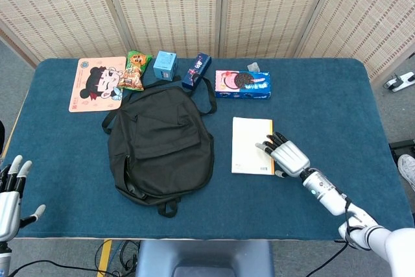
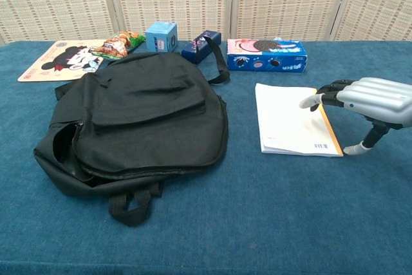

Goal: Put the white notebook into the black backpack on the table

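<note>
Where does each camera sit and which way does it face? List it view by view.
Head view: high above the near edge, looking steeply down on the table; shows the left hand and right hand.
Chest view: low at the near edge, looking across the table towards the screens; only the right hand shows.
Both share the black backpack, white notebook and right hand.

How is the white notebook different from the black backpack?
The white notebook is pale, with a yellow strip along one edge; the black backpack is dark all over. The notebook is thin, flat and stiff-looking; the backpack is soft, lumpy and much bigger, with straps. The right hand hangs over the notebook's edge; no hand is near the backpack. Both lie flat on the blue table.
</note>
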`<state>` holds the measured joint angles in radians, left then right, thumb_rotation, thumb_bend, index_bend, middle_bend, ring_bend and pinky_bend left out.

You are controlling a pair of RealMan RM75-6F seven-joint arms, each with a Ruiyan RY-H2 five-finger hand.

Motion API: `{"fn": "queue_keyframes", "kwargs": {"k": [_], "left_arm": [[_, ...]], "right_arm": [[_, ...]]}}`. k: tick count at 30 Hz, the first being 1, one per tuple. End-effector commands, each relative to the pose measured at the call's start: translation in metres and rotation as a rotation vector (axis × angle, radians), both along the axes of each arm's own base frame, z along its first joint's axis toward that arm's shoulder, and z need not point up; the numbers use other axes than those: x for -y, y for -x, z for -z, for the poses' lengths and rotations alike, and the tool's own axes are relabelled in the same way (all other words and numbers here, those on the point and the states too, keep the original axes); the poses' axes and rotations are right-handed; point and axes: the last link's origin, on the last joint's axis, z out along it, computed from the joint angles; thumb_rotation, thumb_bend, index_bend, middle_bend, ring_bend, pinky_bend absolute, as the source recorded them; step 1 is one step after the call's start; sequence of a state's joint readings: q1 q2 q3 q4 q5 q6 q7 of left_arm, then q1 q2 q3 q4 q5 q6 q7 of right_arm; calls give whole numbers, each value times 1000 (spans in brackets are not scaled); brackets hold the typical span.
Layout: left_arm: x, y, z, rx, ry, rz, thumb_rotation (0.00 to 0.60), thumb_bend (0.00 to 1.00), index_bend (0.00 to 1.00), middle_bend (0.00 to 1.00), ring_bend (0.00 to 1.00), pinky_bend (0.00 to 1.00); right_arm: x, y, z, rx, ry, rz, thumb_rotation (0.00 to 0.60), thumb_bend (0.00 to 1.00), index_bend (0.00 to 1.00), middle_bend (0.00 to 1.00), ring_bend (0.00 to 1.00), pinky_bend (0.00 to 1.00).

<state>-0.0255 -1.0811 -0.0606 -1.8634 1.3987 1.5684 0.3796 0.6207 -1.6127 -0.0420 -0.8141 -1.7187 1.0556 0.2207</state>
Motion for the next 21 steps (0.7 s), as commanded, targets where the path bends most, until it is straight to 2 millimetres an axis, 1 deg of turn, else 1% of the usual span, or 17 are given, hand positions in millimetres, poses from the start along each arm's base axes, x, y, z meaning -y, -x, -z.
{"fn": "queue_keyframes", "kwargs": {"k": [1, 7, 21], "left_arm": [[0, 0, 0, 0, 1, 0, 600, 185, 1, 0, 0, 0], [-1, 0, 1, 0, 4, -2, 600, 185, 1, 0, 0, 0], [2, 4, 0, 2, 0, -20, 600, 184, 1, 0, 0, 0]], "right_arm": [[0, 1, 1, -4, -4, 0, 600, 108, 141, 194, 62, 54], [-1, 2, 3, -9, -6, 0, 600, 108, 141, 190, 57, 49], [3, -8, 14, -11, -27, -26, 600, 108, 141, 190, 57, 49]]}}
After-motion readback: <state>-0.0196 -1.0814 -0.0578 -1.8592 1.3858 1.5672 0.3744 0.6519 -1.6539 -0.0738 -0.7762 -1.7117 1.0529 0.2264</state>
